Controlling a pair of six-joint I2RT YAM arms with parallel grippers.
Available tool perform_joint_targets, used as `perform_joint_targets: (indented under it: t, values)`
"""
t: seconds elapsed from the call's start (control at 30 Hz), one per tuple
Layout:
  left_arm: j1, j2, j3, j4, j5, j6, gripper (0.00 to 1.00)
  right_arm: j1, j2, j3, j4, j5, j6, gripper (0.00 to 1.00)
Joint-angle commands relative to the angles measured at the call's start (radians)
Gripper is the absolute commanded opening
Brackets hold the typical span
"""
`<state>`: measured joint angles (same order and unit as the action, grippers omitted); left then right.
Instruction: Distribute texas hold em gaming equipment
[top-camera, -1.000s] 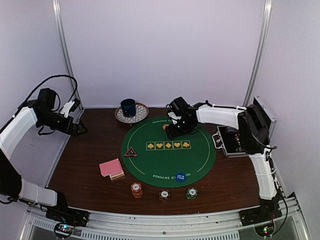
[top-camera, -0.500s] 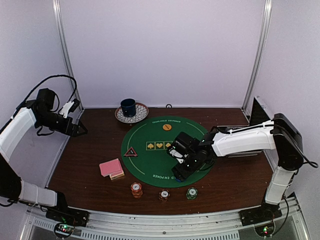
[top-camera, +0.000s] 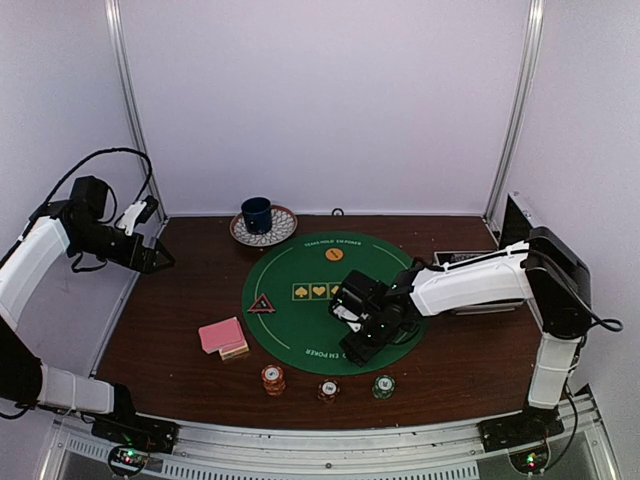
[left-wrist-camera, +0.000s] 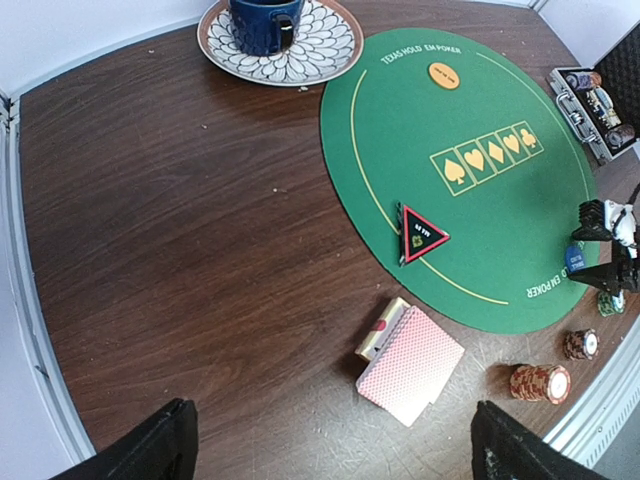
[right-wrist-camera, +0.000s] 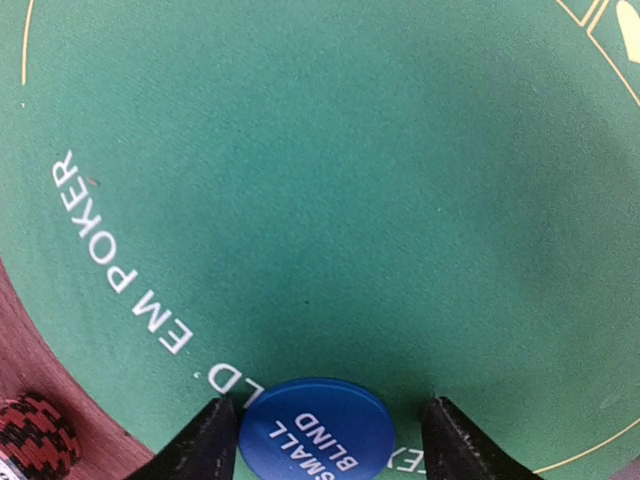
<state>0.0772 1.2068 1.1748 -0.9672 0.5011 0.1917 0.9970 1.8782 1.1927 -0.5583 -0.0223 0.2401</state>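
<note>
My right gripper (top-camera: 358, 345) is down at the near edge of the green mat (top-camera: 300, 268), its jaws either side of the blue "small blind" button (right-wrist-camera: 315, 432). The left finger (right-wrist-camera: 200, 445) touches the button's rim. A gap remains at the right finger (right-wrist-camera: 455, 440), so the gripper is open. An orange button (top-camera: 334, 254) lies at the mat's far side and a red-rimmed black triangle (top-camera: 262, 304) on its left edge. Pink-backed cards (top-camera: 222, 335) lie left of the mat. Three chip stacks, orange (top-camera: 272, 378), red (top-camera: 328, 390) and green (top-camera: 384, 385), stand near the front edge. My left gripper (top-camera: 160, 258) hovers open, far left.
A dark blue mug on a patterned plate (top-camera: 281, 226) stands at the back. An open metal case (left-wrist-camera: 590, 100) sits at the right, partly behind my right arm. A cream card box (left-wrist-camera: 383, 328) pokes out from under the cards.
My right arm has swung from the far side of the mat, near the orange button, to the near edge over the blue button, and its jaws have narrowed. The left arm has stayed put.
</note>
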Motion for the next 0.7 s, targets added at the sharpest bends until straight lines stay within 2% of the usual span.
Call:
perform_joint_targets:
  t: [0.0, 0.27, 0.67]
  values:
    - [0.006, -0.005, 0.026, 0.001, 0.021, -0.005, 0.98, 0.007, 0.024, 0.019, -0.008, 0.015, 0.001, 0.64]
    - [0.006, -0.001, 0.034, 0.002, 0.025, -0.007, 0.98, -0.013, -0.008, -0.042, -0.016, 0.081, 0.009, 0.52]
    - [0.006, 0.011, 0.043, -0.003, 0.032, -0.009, 0.98, -0.126, -0.109, -0.133, -0.03, 0.134, -0.02, 0.47]
